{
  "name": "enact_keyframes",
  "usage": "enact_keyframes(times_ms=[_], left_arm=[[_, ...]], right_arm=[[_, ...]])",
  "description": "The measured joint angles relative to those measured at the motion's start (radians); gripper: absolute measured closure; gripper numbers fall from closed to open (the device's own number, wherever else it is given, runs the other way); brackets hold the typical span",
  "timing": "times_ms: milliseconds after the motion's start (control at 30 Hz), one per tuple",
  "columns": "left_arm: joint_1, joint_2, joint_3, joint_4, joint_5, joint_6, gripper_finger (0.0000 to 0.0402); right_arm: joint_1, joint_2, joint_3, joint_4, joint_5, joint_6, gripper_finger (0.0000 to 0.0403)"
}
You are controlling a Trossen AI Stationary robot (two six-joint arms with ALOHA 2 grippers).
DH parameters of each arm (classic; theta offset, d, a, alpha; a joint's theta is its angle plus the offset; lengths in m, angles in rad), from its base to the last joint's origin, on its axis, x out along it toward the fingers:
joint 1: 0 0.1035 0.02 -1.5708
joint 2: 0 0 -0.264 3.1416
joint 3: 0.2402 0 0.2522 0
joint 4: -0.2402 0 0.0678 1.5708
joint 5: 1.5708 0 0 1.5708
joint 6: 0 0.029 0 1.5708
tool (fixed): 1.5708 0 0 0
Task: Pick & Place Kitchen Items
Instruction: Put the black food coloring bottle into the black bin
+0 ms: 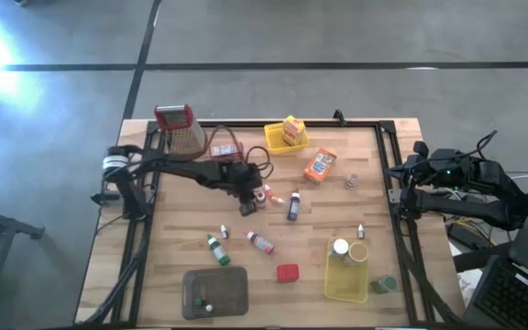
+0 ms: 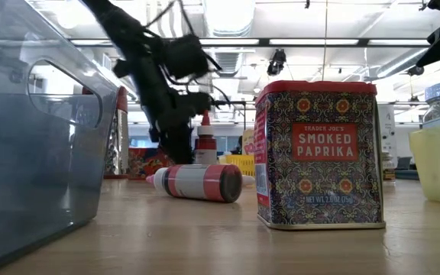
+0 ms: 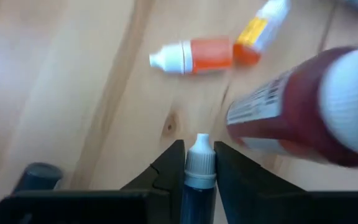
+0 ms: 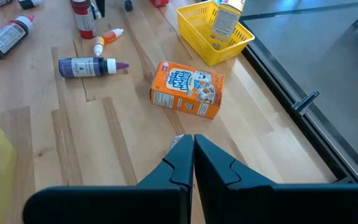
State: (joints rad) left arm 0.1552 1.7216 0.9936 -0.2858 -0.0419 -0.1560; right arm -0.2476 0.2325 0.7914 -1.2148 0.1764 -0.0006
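Gripping a small dark bottle (image 3: 199, 180) with a pale cap, left gripper (image 3: 199, 163) fingers pressing both its sides, just left of centre in the high view. Lying just beyond: an orange dropper bottle (image 3: 194, 55). Waiting at the right edge, fingers together: right gripper (image 4: 193, 163).

Orange cereal box (image 4: 187, 89) — yellow basket (image 4: 215, 38) (paprika tin (image 2: 318, 153) red, ornately patterned) — purple bottle (image 4: 91, 66).
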Motion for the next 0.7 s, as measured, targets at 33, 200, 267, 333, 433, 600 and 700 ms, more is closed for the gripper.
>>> enact_keyframes(times_ms=[33,200,267,333,433,600,700], left_arm=[[0.0,-0.031,-0.033,0.037,-0.003,-0.006,0.0318],[0.0,-0.216,-0.238,0.274,-0.055,-0.057,0.0318],[0.0,-0.289,-0.341,0.418,-0.082,-0.075,0.0318],[0.0,-0.353,-0.458,0.613,-0.105,-0.082,0.0318],[0.0,-0.389,-0.622,0.952,-0.128,-0.08,0.0318],[0.0,-0.314,-0.775,1.353,-0.154,-0.063,0.0318],[0.003,-0.239,-0.787,1.461,-0.163,-0.055,0.0318]], right_arm=[[0.0,0.0,0.0,0.0,0.0,0.0,0.0394],[0.0,0.0,0.0,0.0,0.0,0.0,0.0394],[0.0,0.0,0.0,0.0,0.0,0.0,0.0394],[0.0,0.0,0.0,0.0,0.0,0.0,0.0394],[0.0,0.0,0.0,0.0,0.0,0.0,0.0394],[0.0,0.0,0.0,0.0,0.0,0.0,0.0394],[0.0,0.0,0.0,0.0,0.0,0.0,0.0394]])
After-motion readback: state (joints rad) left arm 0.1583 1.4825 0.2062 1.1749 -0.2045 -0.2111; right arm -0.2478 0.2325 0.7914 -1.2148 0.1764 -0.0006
